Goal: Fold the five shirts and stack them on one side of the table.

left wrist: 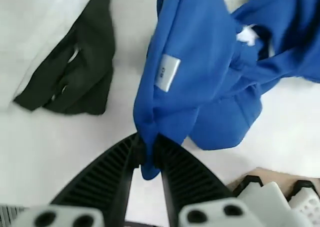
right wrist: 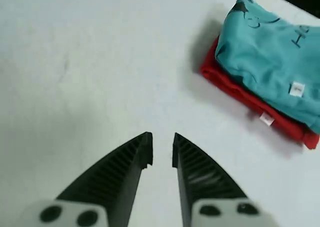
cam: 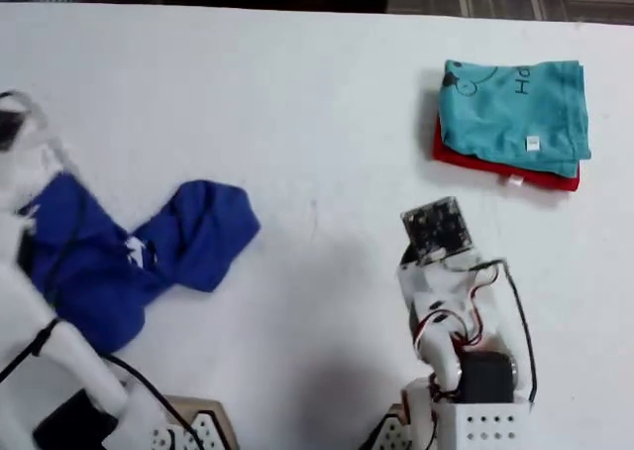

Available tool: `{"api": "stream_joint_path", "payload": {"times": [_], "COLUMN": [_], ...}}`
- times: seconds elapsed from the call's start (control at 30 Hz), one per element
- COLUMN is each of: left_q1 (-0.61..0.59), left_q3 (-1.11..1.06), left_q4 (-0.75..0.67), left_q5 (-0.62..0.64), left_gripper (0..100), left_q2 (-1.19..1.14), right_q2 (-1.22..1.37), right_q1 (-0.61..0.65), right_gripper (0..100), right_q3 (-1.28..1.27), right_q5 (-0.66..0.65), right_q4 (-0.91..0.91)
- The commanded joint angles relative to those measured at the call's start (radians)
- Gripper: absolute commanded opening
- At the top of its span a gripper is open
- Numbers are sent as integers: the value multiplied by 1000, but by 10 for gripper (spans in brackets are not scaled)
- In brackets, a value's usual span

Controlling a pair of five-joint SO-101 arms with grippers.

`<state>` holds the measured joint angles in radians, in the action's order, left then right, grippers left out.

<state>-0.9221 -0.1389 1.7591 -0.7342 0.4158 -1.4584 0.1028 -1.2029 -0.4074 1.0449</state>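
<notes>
On your tabletop (cam: 297, 93), the blue shirt (cam: 129, 252) lies crumpled on the left arm's side, its length running toward the middle. Your left fingers (left wrist: 116, 173) pinch its edge. The teal shirt (cam: 510, 108) sits folded on the red shirt (cam: 495, 169), beyond your right fingers (right wrist: 125, 163), which are slightly parted and hold nothing.

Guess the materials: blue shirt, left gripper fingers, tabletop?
Blue shirt: soft knit fabric, likely cotton, matte. It drapes and creases freely and carries a small sewn label.
Fingers of the left gripper, shut on it: hard black plastic, possibly printed, with a matte finish and ribbed inner faces.
Table: white, smooth and matte. It could be laminate or a cover; the look leaves that open.
</notes>
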Motion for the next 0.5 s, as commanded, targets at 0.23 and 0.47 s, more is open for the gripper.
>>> {"api": "stream_joint_path", "payload": {"times": [0.23, 0.47], "left_q1": [-152, -155], "left_q3": [31, 31], "left_q4": [18, 18], "left_q5": [-25, -23], "left_gripper": [25, 25], "left_q2": [32, 35], "right_q2": [977, 1514], "right_q1": [398, 610], "right_gripper": [74, 84], "right_q3": [810, 1274], "right_q5": [172, 226], "right_q4": [182, 231]}}
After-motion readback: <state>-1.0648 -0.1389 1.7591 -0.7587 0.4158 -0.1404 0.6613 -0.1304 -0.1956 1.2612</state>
